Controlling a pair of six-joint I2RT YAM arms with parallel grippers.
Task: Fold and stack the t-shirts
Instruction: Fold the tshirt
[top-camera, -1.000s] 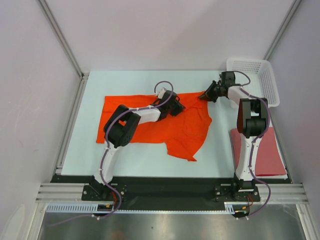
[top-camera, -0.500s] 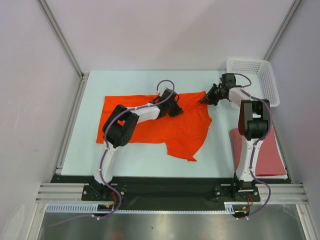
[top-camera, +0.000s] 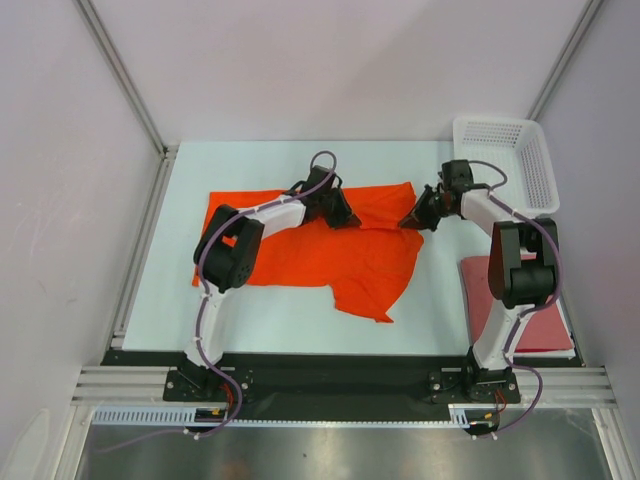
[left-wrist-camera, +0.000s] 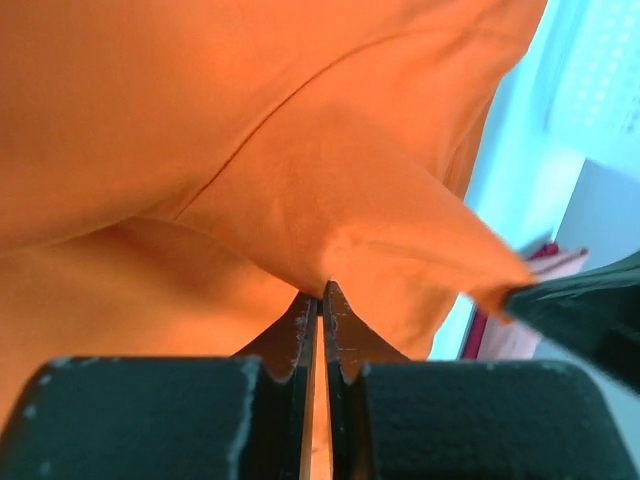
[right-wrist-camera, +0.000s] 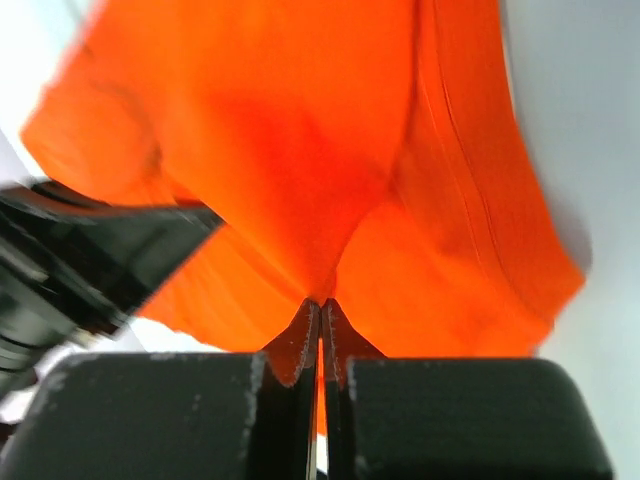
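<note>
The bright orange t-shirt (top-camera: 300, 245) lies spread across the middle of the table. My left gripper (top-camera: 347, 219) is shut on a fold of its far edge near the middle; the cloth fills the left wrist view (left-wrist-camera: 250, 130), pinched at my left gripper (left-wrist-camera: 321, 297). My right gripper (top-camera: 408, 222) is shut on the shirt's far right corner, lifted a little; the cloth fills the right wrist view (right-wrist-camera: 300, 150), pinched at my right gripper (right-wrist-camera: 321, 303). The brick-red t-shirt (top-camera: 540, 305) lies folded at the near right, partly under the right arm.
A white plastic lattice basket (top-camera: 510, 160) stands at the far right corner. The table (top-camera: 260, 320) has metal rails along its left and near edges. Plain walls stand close on the left, right and far sides.
The right gripper has moved nearer with the orange shirt's far right edge, pulling that edge over the cloth. The right arm has swung outward.
</note>
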